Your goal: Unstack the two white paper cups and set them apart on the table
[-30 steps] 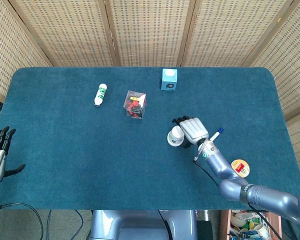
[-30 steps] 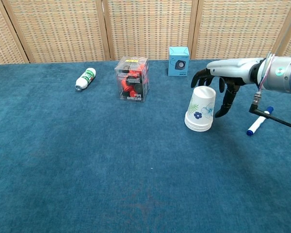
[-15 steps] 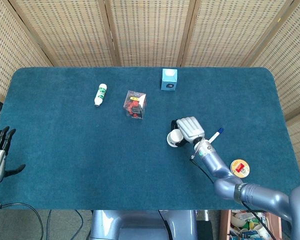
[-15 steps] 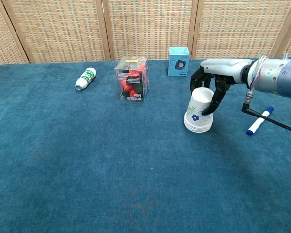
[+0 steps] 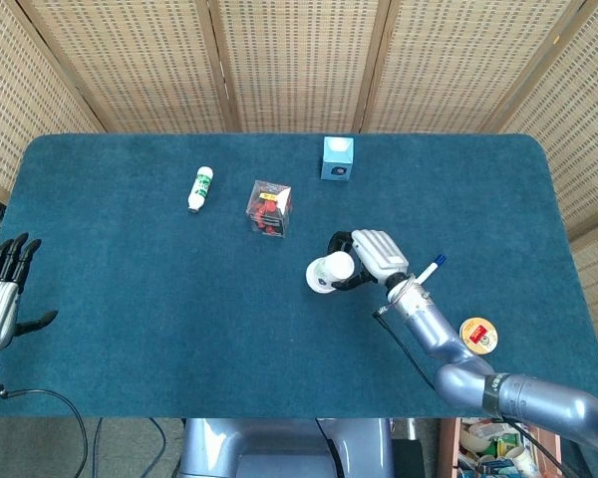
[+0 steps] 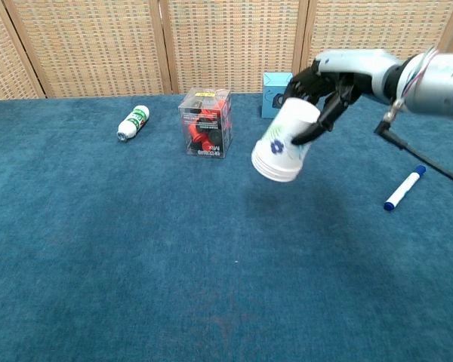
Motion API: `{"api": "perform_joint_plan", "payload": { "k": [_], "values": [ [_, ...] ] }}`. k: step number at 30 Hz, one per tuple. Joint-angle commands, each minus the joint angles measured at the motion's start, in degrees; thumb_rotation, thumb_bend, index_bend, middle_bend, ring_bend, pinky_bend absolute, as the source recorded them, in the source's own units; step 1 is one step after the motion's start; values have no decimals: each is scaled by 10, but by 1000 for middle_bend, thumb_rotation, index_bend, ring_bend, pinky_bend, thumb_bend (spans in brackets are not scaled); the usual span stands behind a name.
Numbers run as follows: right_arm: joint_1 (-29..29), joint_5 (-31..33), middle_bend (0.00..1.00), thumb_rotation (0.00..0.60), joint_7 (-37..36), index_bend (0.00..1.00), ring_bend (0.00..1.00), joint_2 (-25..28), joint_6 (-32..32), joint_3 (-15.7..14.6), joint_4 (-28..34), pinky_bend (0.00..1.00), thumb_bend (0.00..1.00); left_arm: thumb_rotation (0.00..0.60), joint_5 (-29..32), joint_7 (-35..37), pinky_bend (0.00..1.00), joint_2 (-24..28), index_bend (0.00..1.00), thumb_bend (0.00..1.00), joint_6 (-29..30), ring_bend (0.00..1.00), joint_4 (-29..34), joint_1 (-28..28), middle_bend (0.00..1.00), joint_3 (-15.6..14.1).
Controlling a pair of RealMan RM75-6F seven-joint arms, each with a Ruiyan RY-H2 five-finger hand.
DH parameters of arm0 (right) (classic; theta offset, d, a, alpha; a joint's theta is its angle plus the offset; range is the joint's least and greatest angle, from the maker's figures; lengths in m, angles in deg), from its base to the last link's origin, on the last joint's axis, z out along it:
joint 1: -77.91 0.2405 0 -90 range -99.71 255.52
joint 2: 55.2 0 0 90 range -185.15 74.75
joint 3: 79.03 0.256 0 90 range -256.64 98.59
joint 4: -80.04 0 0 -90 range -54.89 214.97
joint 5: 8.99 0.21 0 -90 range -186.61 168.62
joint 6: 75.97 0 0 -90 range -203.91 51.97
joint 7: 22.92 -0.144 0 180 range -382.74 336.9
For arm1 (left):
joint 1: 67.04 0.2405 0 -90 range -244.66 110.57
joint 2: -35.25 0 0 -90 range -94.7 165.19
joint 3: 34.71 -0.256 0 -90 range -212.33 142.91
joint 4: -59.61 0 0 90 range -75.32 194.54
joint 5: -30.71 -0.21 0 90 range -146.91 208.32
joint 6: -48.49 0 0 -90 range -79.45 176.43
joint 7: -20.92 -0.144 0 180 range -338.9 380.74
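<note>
The two white paper cups [image 6: 281,141] are still nested, upside down and tilted, with a blue flower print on the side. My right hand [image 6: 325,84] grips the stack near its base and holds it in the air above the blue table [image 6: 136,249]. In the head view the stacked cups [image 5: 325,273] sit just left of the right hand [image 5: 372,255]. My left hand [image 5: 0,291] hangs open over the table's left edge, holding nothing.
A clear box with red contents [image 6: 204,122], a small white bottle [image 6: 133,123] and a light blue cube [image 6: 276,93] stand toward the back. A blue-capped marker [image 6: 404,188] lies at right. An orange disc [image 5: 477,335] rests near the front right edge.
The right hand closed around the cup stack, then lifted it off the table and carried it left. The left hand shifted slightly upward.
</note>
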Motion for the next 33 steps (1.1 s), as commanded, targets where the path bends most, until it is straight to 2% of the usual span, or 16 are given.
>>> {"api": "perform_joint_plan", "payload": {
  "k": [1, 7, 10, 16, 24, 28, 33],
  "values": [
    [-18, 39, 564, 600, -83, 584, 442, 34, -28, 44, 52, 616, 411, 600, -17, 13, 0, -8, 0, 84, -2, 0, -23, -21, 0, 12],
    [9, 96, 557, 600, -113, 584, 442, 19, -47, 57, 42, 616, 430, 600, -67, 35, 0, -45, 0, 84, 14, 0, -89, -71, 0, 28],
    [42, 161, 557, 600, -136, 584, 442, -13, -69, 65, 23, 616, 430, 600, -95, 51, 0, -73, 0, 84, 18, 0, -106, -108, 0, 37],
    [85, 243, 562, 600, -158, 584, 442, -53, -74, 73, -6, 616, 430, 600, -121, 63, 0, -114, 13, 84, 12, 0, -135, -153, 0, 38],
    [113, 315, 563, 600, -170, 584, 442, -67, -63, 83, -10, 616, 437, 600, -130, 84, 0, -173, 179, 85, 13, 0, -170, -192, 0, 36],
    [116, 332, 564, 600, -176, 584, 442, -68, -58, 87, -11, 616, 437, 600, -131, 93, 0, -197, 271, 84, 7, 0, -184, -206, 0, 31],
    [116, 343, 565, 600, -183, 584, 442, -68, -61, 91, -10, 616, 437, 600, -132, 104, 0, -228, 332, 84, 12, 0, -206, -221, 0, 30]
  ]
}}
